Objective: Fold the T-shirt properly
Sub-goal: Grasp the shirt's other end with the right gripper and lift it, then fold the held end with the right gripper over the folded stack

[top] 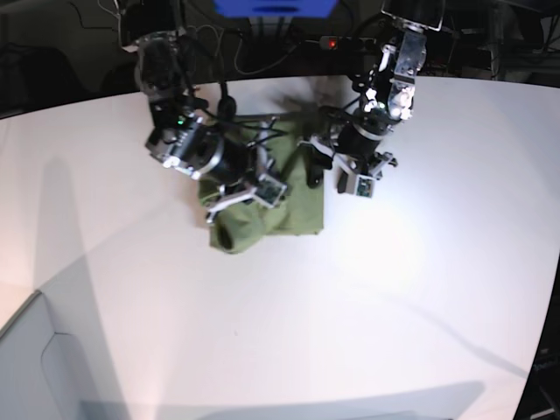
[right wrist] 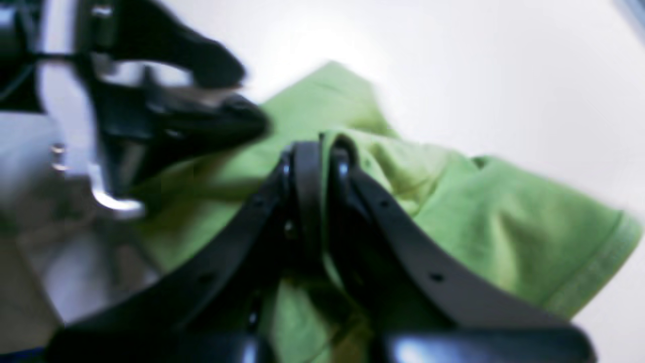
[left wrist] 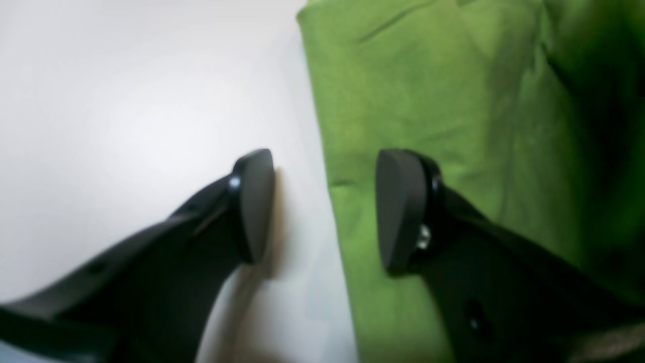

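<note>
The green T-shirt lies bunched and partly folded on the white table. My right gripper is shut on a raised fold of the shirt; in the base view it is over the shirt's left part, with a sleeve roll hanging below it. My left gripper is open and low over the shirt's side edge. One finger is over bare table, the other over the cloth. In the base view it is at the shirt's upper right.
The left arm's body shows close by in the right wrist view. Cables and a blue box lie past the table's back edge. The table's front-left edge drops to a grey floor.
</note>
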Robot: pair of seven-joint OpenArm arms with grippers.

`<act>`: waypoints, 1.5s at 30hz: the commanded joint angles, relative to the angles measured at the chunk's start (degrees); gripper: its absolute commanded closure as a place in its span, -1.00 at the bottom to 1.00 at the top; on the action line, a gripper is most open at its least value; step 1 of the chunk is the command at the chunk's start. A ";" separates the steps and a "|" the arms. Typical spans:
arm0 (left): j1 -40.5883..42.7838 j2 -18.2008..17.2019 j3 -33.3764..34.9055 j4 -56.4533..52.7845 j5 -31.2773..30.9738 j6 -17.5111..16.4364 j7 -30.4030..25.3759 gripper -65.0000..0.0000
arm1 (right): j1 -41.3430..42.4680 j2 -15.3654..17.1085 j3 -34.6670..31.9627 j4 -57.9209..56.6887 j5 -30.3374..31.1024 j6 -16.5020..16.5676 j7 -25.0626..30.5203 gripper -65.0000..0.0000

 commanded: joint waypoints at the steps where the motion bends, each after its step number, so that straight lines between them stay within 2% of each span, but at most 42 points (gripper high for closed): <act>1: 0.18 -0.15 0.02 0.14 0.06 0.10 2.11 0.03 | 1.60 -0.05 -1.45 -0.43 1.03 1.01 2.02 1.00; 7: 0.18 -0.15 -0.24 0.14 0.06 0.10 2.11 0.03 | 3.62 -1.28 -4.62 -6.75 1.03 0.92 8.70 1.00; 13: 0.18 -0.15 -0.33 0.67 0.06 0.19 2.11 0.01 | 5.65 -3.04 -4.62 -8.60 1.03 0.92 9.41 1.00; 20: 0.53 -1.38 -0.42 2.78 -0.12 0.54 2.11 0.01 | 7.93 -3.04 -4.62 -14.05 1.03 0.92 9.49 0.99; 21: 0.62 -1.56 -0.42 3.22 -0.20 0.54 2.11 0.01 | 7.93 -2.95 -4.62 -14.40 1.03 0.92 9.49 0.95; 23: 0.70 -1.82 -0.42 3.74 -0.20 0.54 2.11 0.01 | 8.37 -2.78 -4.62 -14.67 1.03 0.92 9.49 0.72; 28: 2.37 -1.82 -1.91 5.68 -0.20 0.54 2.20 -0.17 | 7.40 -1.20 -4.53 -10.97 1.03 1.01 9.49 -0.14; 30: 3.87 -1.65 -4.02 7.44 -0.20 0.54 2.20 -0.21 | 6.17 -1.20 -2.60 -7.02 1.03 1.01 9.49 -0.36; 34: 6.33 -1.82 -7.19 11.04 -0.20 0.54 2.20 -0.22 | 2.22 -1.46 6.37 0.81 1.03 1.01 9.49 -0.43; 38: 8.27 -1.82 -11.49 13.15 -0.20 0.27 2.20 -0.22 | -1.12 -1.37 12.44 4.94 1.11 1.10 9.49 -0.43; 41: 8.88 -1.82 -13.60 14.64 -0.29 0.45 2.20 -0.22 | -3.23 -1.37 14.81 5.47 1.11 1.10 8.97 -0.43; 45: 9.50 -1.73 -16.94 15.87 -0.29 0.45 2.20 -0.22 | -5.78 -1.64 14.72 5.29 1.11 1.10 8.97 -0.43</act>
